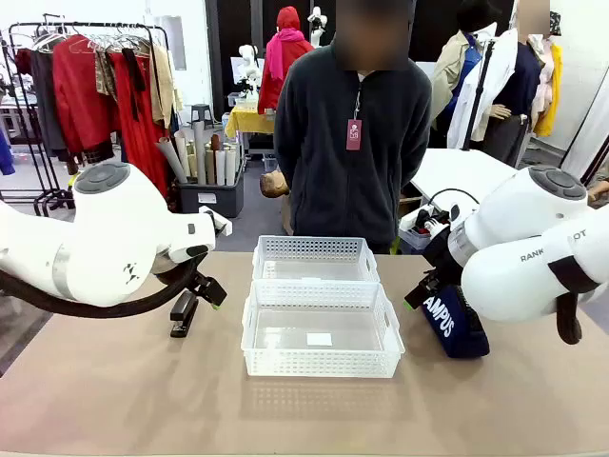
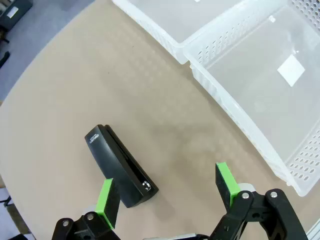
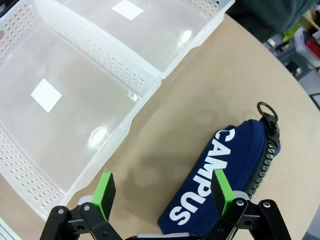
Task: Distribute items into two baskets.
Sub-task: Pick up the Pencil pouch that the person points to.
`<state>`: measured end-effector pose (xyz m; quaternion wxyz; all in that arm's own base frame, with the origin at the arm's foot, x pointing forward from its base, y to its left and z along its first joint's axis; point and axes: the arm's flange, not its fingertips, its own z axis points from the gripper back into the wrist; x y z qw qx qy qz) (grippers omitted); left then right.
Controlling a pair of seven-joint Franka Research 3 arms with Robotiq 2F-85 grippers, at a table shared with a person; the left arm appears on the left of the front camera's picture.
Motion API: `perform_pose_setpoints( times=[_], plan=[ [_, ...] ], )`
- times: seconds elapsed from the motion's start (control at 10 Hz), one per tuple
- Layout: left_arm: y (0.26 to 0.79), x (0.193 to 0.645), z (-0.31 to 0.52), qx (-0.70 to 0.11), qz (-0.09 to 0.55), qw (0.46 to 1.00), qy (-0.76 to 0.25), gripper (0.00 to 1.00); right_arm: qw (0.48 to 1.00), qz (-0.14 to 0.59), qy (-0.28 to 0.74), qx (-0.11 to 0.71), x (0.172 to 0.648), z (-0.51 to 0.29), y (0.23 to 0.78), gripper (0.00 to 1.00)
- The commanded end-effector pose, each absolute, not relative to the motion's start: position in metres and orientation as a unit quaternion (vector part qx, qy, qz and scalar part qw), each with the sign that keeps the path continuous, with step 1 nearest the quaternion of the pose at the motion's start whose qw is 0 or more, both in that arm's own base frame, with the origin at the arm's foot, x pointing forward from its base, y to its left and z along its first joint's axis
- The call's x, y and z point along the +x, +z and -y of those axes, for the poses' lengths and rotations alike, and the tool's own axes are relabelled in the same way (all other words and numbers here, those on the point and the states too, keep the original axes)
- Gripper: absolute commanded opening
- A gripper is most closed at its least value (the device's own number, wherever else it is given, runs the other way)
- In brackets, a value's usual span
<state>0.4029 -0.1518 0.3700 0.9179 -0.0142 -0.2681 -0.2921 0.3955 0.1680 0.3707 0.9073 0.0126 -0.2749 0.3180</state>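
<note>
Beige worktop (image 1: 114,400) carries two baskets (image 1: 319,362) at centre. Stapler (image 2: 120,165), probably stiff, lies at their 9 o'clock: best taken across its narrow body. Pouch (image 3: 225,172), seemingly soft, lies at 3 o'clock: pinch mid-length. Left gripper (image 2: 167,192) and right gripper (image 3: 162,192) both stand wide, each over its item.

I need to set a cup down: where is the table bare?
Bare: the table strip before the near basket, and both front corners. Crowded: the stapler left of that basket, the pouch right of it.
</note>
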Motion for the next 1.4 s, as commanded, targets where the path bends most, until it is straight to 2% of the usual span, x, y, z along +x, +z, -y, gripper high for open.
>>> perform_pose_setpoints(
  times=[0.0,1.3],
  plan=[
    [0.3702,0.4028,0.1518,-0.014,0.268,0.918,-0.292,1.0,0.907,0.275,0.318,0.013,0.3954,-0.168,0.3707,1.0],
    [0.3702,0.4028,0.1518,-0.014,0.268,0.918,-0.292,1.0,0.907,0.275,0.318,0.013,0.3954,-0.168,0.3707,1.0]
  ],
)
